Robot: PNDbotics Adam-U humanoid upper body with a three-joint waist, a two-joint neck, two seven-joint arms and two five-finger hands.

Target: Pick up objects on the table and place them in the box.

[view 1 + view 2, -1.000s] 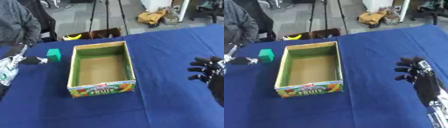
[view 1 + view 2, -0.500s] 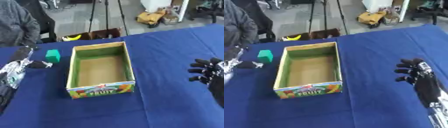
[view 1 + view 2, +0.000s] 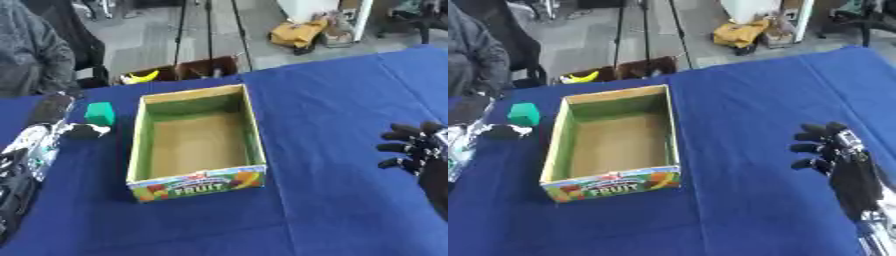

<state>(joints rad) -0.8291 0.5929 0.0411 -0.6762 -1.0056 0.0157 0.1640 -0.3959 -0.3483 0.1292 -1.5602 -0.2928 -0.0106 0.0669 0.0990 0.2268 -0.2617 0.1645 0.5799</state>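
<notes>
Right hand (image 3: 837, 152) hovers at table's right edge, fingers held open, empty | left hand (image 3: 48, 127) reaches beside green block (image 3: 100, 113), grip unclear | block sits just left of open box (image 3: 198, 141) | blue-clothed table (image 3: 332, 100) | grey floor beyond, banana (image 3: 140, 77) in a crate.
</notes>
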